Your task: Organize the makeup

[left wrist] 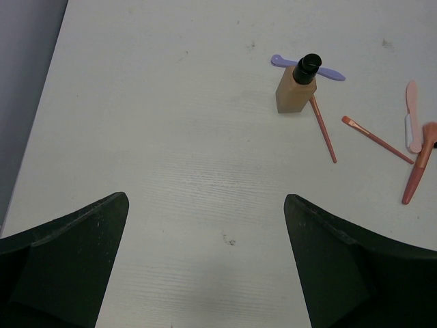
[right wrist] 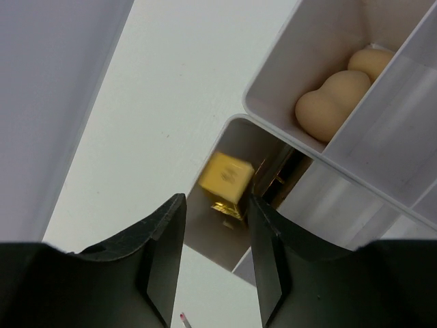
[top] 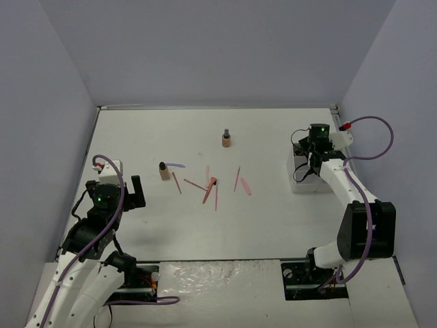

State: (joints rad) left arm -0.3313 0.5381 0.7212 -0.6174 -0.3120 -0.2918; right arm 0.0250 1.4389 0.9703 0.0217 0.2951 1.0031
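The right fingers [right wrist: 162, 239] are standing parted over the white tray [right wrist: 307, 41], and a gold lipstick tube [right wrist: 229, 183] is blurring between their tips into a corner compartment, seemingly loose rather than pinched. It is looking small, hard and slick, best taken across its flat sides. Soft peach sponges [right wrist: 328, 102] are sitting in the next compartment. The left fingers [left wrist: 89, 246] are hanging wide open and empty above the surface [left wrist: 171, 102], with a tan bottle [left wrist: 295, 92] and thin sticks [left wrist: 323, 130] lying beyond.

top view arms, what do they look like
Both are white-shelled arms with black joints: the left arm and right arm. Each carries a looping purple cable, a green light near the wrist, and black gripper fingers.
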